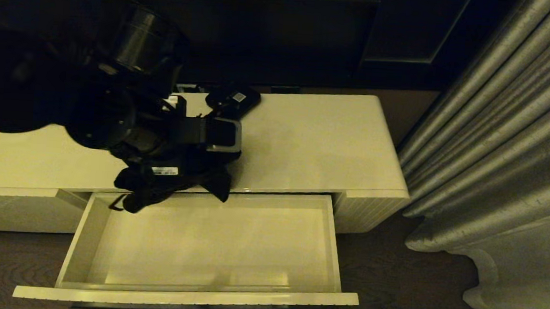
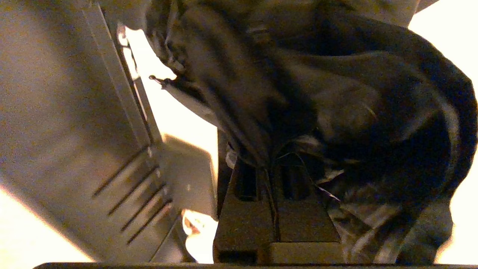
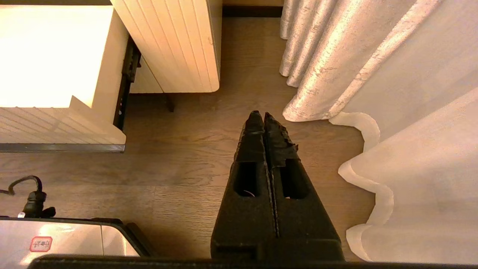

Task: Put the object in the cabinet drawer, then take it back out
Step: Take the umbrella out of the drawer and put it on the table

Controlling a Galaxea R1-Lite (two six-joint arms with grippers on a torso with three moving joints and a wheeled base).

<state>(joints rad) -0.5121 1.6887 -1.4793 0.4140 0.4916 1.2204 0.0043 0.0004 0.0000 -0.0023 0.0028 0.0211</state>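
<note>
Black fabric hung bunched from the left tool [image 1: 178,167], over the back-left corner of the open cabinet drawer [image 1: 200,291], right at the tabletop [image 1: 314,142] edge. The umbrella [image 1: 168,186] wasn't in yet; wrist loop dangled near the drawer's left wall. Best move, I'd say: carry it forward over the pale floor, go low, then release so loose cloth clears the rim. Left tool's fingers [image 2: 257,220] were pinched on the umbrella fabric. Right tool [image 3: 266,123] sat pressed together, holding nothing, parked above the floor by the curtain [image 3: 373,74].
</note>
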